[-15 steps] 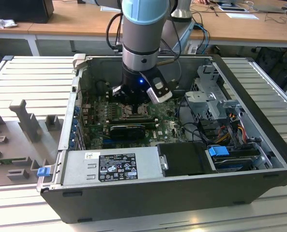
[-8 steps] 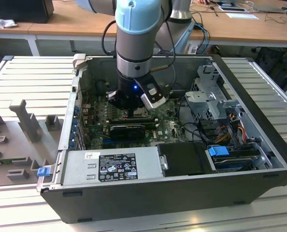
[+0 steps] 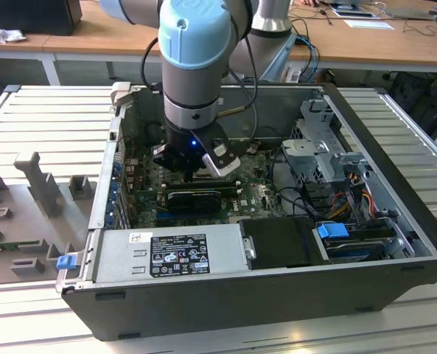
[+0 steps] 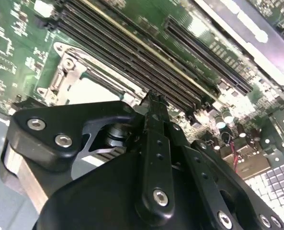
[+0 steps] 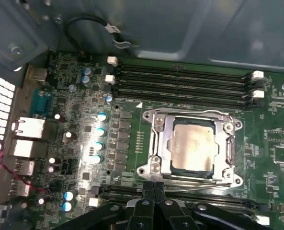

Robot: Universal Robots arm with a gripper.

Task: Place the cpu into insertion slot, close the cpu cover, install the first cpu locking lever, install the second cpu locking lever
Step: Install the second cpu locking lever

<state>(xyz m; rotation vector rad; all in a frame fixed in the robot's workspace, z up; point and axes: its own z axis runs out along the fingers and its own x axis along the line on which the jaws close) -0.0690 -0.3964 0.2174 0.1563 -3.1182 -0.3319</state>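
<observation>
The cpu (image 5: pixel 193 143), a pale silvery square, lies flat in the insertion slot, whose pin field is hidden beneath it. The cpu cover (image 5: pixel 226 143), a silvery metal frame, lies down around the chip. A thin wire locking lever (image 5: pixel 199 185) runs along the socket side nearest my gripper (image 5: pixel 154 186). The two black fingertips (image 5: pixel 149 189) are pressed together just beside that edge, with nothing seen between them. In the second wrist view the gripper (image 4: pixel 153 100) stands over the socket edge next to the cpu (image 4: pixel 91 88). In the exterior view the gripper (image 3: pixel 191 175) is low inside the computer case.
Long black memory slots (image 5: pixel 180 81) lie on both sides of the socket. The power supply (image 3: pixel 174 251), a drive cage (image 3: pixel 321 140) and loose cables (image 3: pixel 292 177) crowd the case. The case walls (image 3: pixel 107 169) hem in the arm.
</observation>
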